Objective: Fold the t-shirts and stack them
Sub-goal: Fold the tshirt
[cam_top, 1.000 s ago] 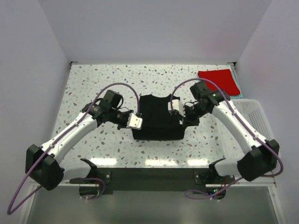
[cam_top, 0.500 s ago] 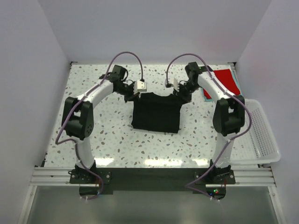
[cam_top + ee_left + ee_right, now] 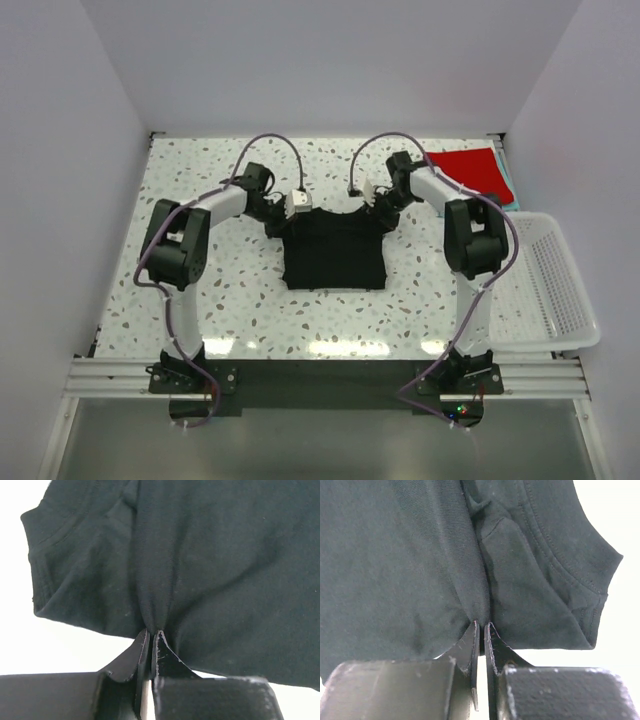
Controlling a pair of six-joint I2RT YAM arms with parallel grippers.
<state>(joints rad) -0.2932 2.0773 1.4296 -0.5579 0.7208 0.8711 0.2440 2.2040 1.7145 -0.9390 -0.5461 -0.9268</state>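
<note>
We hold the black t-shirt [image 3: 333, 250], a soft fine-knit rectangle, stretched between our pincers: the left gripper [image 3: 151, 632] nips a puckered fold beside a stitched hem, the right gripper [image 3: 481, 625] clamps another. Right of the right gripper lies the flat red t-shirt [image 3: 470, 170] on the speckled table [image 3: 200, 180].

The black t-shirt [image 3: 210, 570] is matt, fine-knit cloth with stitched hems; the red t-shirt [image 3: 485, 172] is matt cloth too. The left hand [image 3: 150, 636] and right hand [image 3: 481, 627] have matt black, lightly scuffed fingers. The surface [image 3: 250, 310] is speckled, stone-like and faintly glossy. The basket [image 3: 560, 290] is white plastic mesh.
</note>
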